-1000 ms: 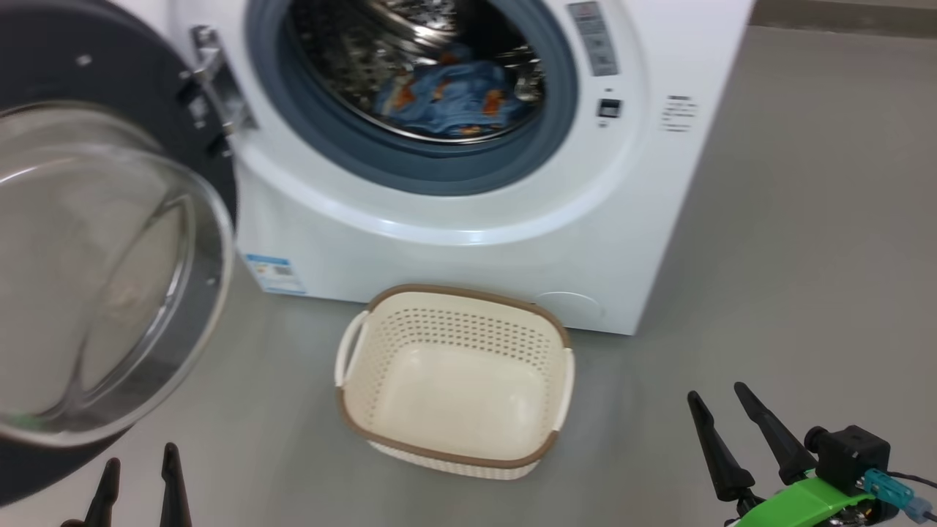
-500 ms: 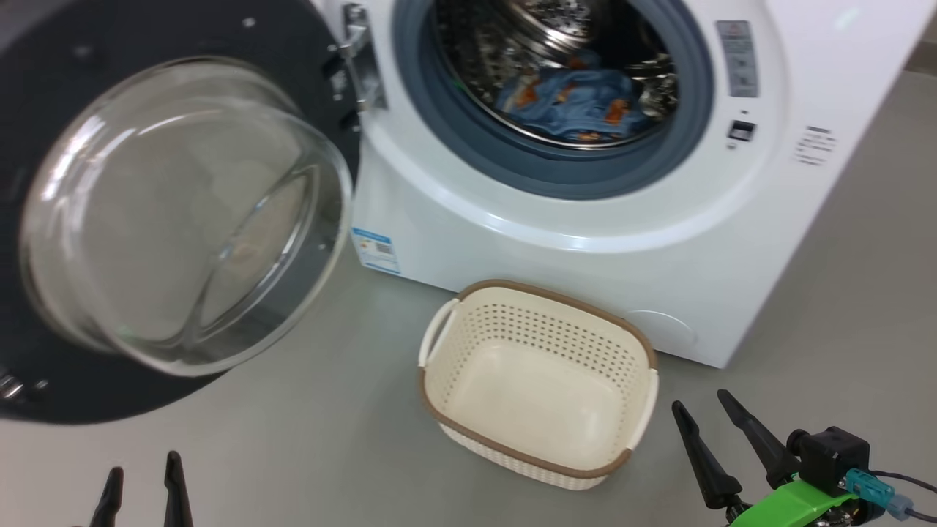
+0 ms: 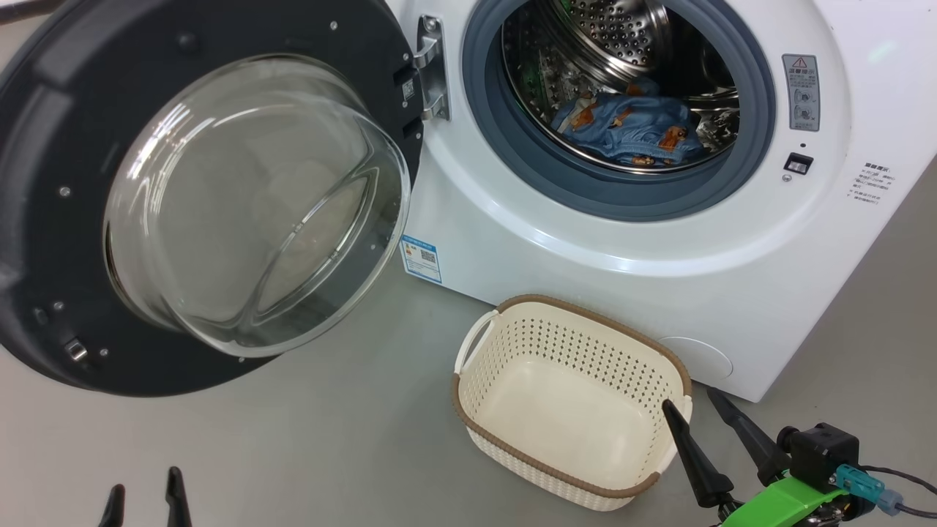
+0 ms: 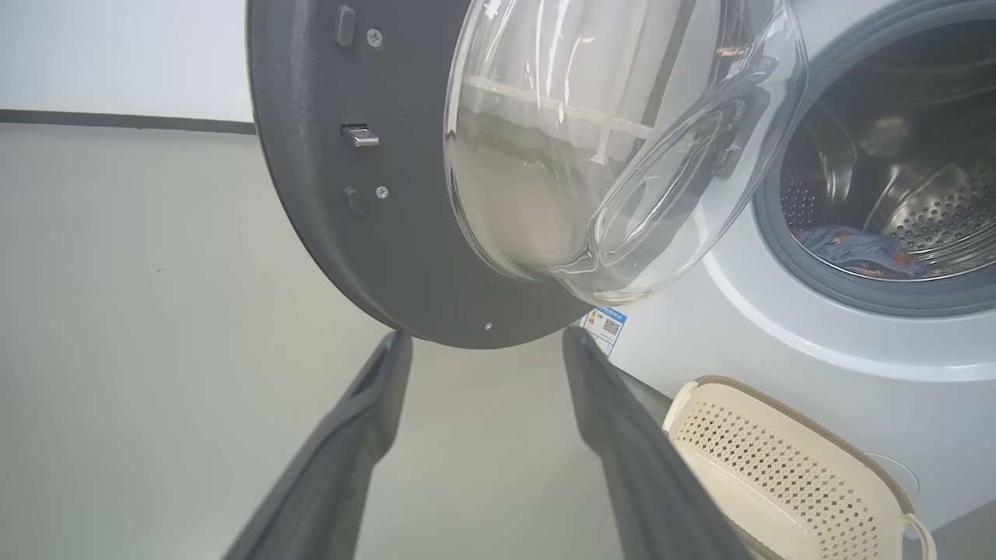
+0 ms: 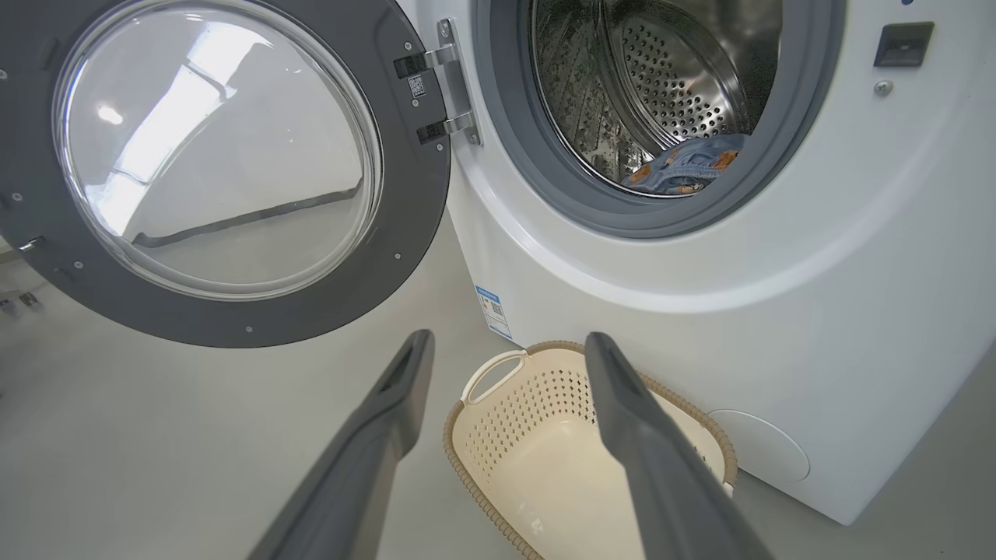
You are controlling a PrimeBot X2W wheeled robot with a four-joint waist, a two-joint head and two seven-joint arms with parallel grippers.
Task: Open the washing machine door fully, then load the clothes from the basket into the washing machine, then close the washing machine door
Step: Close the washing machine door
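Since the clothes (image 3: 629, 132) are loaded and the basket (image 3: 571, 344) bare, left tool (image 3: 144, 479) and right tool (image 3: 689, 397) hang wide, empty, the open door (image 3: 44, 146) ahead.

My head camera looks down from high up at the washer (image 3: 585, 256) and the basket (image 3: 571, 344). My left wrist camera sits low, near the door (image 4: 327, 194). My right wrist camera sits low too. All three see these things.
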